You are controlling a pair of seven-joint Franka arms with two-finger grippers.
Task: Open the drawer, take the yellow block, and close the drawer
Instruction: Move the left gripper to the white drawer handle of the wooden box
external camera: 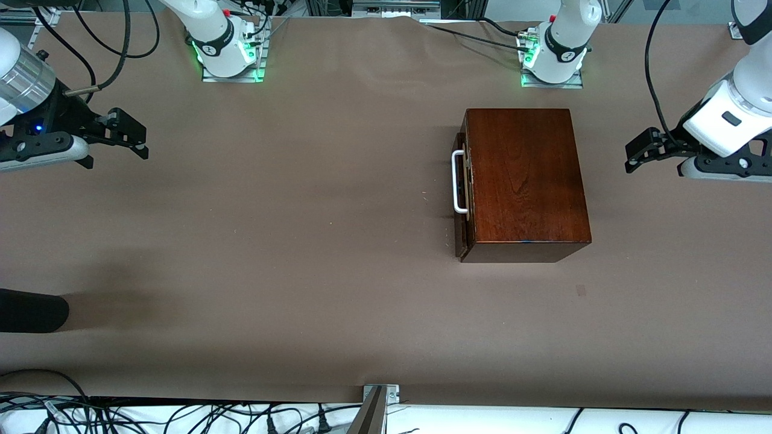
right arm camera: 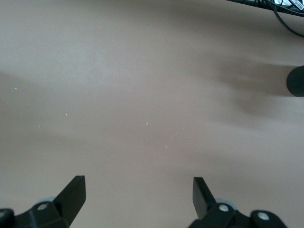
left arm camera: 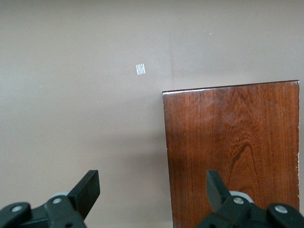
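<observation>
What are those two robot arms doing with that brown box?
Nothing is being handled yet. The wooden box sits on the table toward the left arm's end, its drawer shut, white handle untouched. No yellow block shows. The left gripper hangs open and empty beside the box. The right gripper waits open over bare table at the right arm's end.
</observation>
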